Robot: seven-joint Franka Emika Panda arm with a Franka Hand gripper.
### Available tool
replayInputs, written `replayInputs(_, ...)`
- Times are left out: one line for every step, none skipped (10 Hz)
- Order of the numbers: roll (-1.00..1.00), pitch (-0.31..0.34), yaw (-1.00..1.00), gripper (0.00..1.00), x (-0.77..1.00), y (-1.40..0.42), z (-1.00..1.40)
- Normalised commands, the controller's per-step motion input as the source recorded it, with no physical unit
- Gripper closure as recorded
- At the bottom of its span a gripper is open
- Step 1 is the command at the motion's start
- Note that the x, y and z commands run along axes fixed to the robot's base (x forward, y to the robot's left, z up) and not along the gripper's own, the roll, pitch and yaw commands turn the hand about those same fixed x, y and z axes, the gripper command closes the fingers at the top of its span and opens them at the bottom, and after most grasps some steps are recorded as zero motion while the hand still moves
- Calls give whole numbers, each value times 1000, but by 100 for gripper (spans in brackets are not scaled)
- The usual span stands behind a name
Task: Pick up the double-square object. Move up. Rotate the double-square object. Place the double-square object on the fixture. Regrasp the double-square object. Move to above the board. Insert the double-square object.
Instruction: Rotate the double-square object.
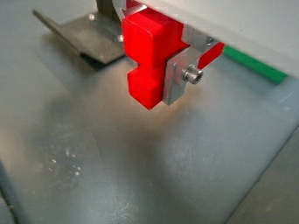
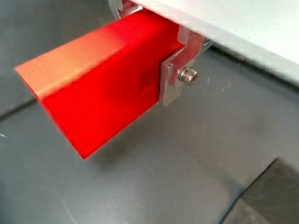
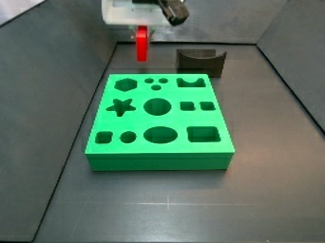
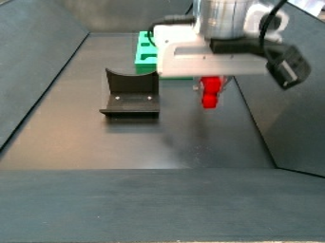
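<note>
Aloft, gripper [image 4: 212, 87] holds one double-square object [image 4: 212, 91] — one fixture [image 4: 131, 93], one board [image 3: 160, 121].

My gripper [image 4: 212, 87] hangs from a pale grey-white body, a broad blocky housing with rounded edges, seen in both side views; above it my wrist is a lighter cylinder with a silvery band; a black camera module sits bolted to the side of the housing, angled and boxy, with a dark cable looping up from it; my fingers [image 1: 179, 80] are flat silver metal plates, each fixed by a round-headed screw that shows plainly in both wrist views; the underside of my housing shows in those views as a smooth white slab.
</note>
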Motion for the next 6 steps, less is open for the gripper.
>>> replayInputs(-67,-34,20,100,44,8,-750)
replayInputs(-83,-39,19,100,40,6,-564)
replayInputs(-89,-46,19,100,38,7,-474)
replayInputs(-103,-57,20,100,35,7,-302)
replayInputs(0,0,0,0,0,0,0)
replayInputs(0,0,0,0,0,0,1000)
